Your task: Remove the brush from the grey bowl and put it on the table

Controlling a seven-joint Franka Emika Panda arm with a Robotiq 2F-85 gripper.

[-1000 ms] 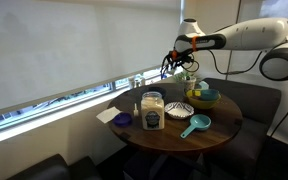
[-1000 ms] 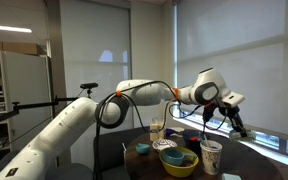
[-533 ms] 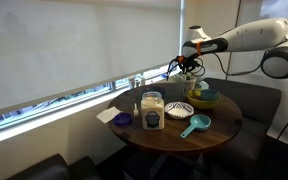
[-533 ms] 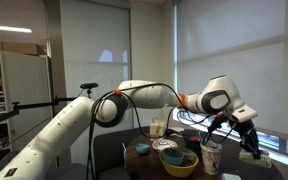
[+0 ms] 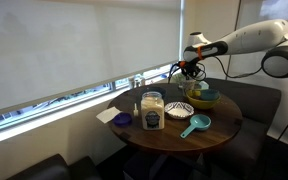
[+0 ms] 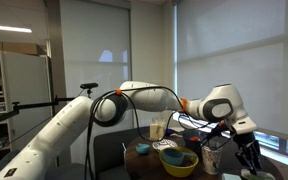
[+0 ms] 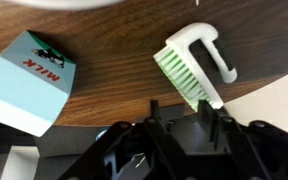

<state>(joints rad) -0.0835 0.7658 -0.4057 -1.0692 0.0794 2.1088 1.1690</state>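
The brush [image 7: 194, 60] has a white loop handle and green bristles. It lies on the dark brown wooden table [image 7: 104, 40] close to its rim in the wrist view. My gripper [image 7: 181, 100] hangs just over it, open, with nothing between the fingers; the bristle end lies by one fingertip. In both exterior views the gripper [image 5: 189, 68] [image 6: 246, 155] is low at the table's [image 5: 174, 137] side. The brush can be seen under the fingers in one of them. Stacked bowls [image 5: 202, 97] sit near the gripper; I cannot tell which bowl is the grey one.
A light blue milk carton [image 7: 29, 85] lies on the table next to the brush. A white patterned bowl [image 5: 179, 109], a teal scoop [image 5: 195, 125], a tall jar [image 5: 153, 110] and a blue bowl [image 5: 122, 120] stand on the table. Dark seats surround it.
The arm has swung outward and down from above the dishes to the table's rim. In one exterior view the gripper dropped from mid-height to table level.
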